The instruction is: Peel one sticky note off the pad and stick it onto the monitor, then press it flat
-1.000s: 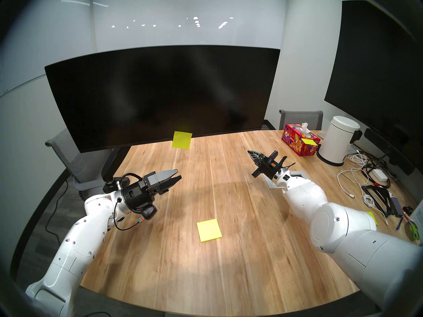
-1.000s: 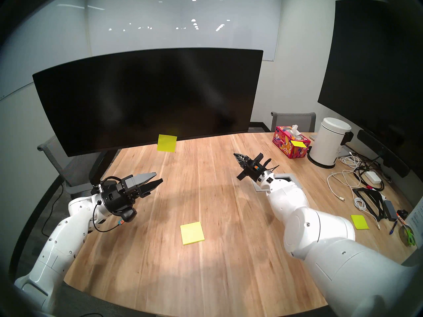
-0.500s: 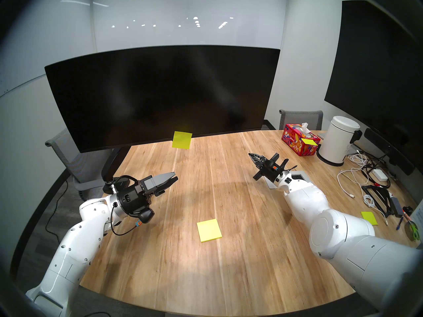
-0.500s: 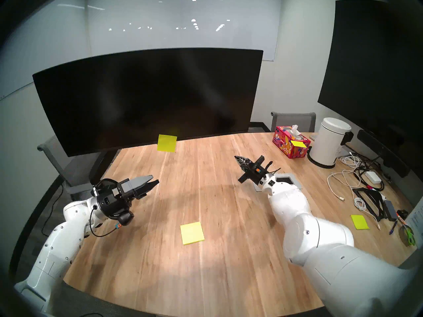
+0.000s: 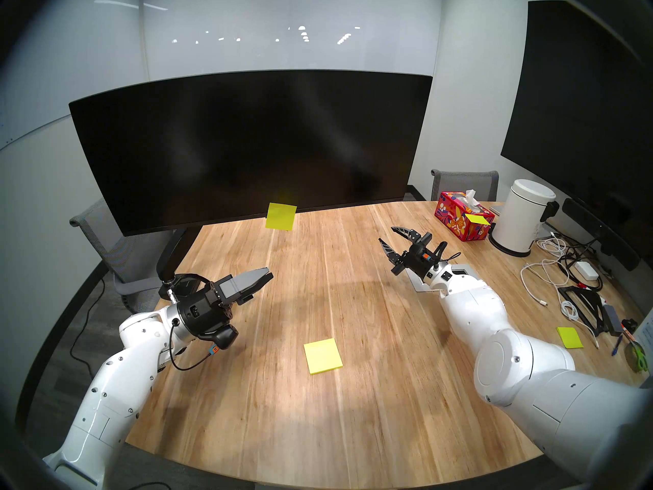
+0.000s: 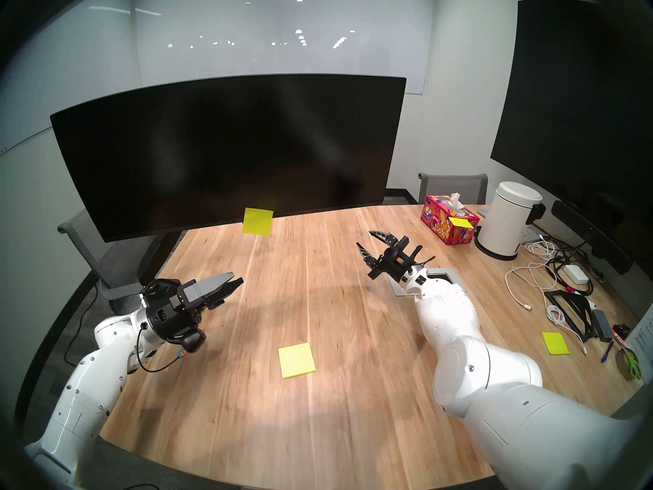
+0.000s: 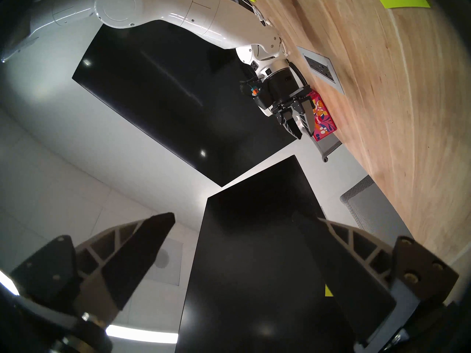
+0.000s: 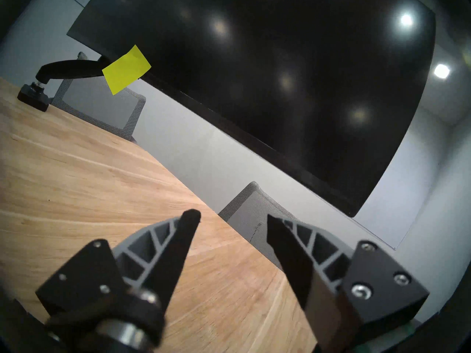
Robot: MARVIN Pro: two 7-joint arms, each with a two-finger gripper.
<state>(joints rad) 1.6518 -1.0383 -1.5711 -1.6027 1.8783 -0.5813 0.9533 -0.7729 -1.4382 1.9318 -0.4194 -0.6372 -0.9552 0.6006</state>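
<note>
The neon yellow-green sticky note is stuck by its top edge to the lower bezel of the wide curved black monitor, and the rest of it hangs below the edge. It also shows in the right wrist view. The pad lies flat on the wooden table near the front middle. My left gripper is open and empty above the table's left side, pointing at the monitor. My right gripper is open and empty above the table's right side, well right of the note.
A red tissue box with a small yellow note on it and a white bin stand at the back right. Cables, a loose yellow-green sheet, pens and scissors lie at the right. A big flat display hangs on the right wall. A table outlet lies under my right wrist.
My right gripper has opened from shut and turned a little. My left arm has drawn back slightly toward the left. The note and pad have not moved.
</note>
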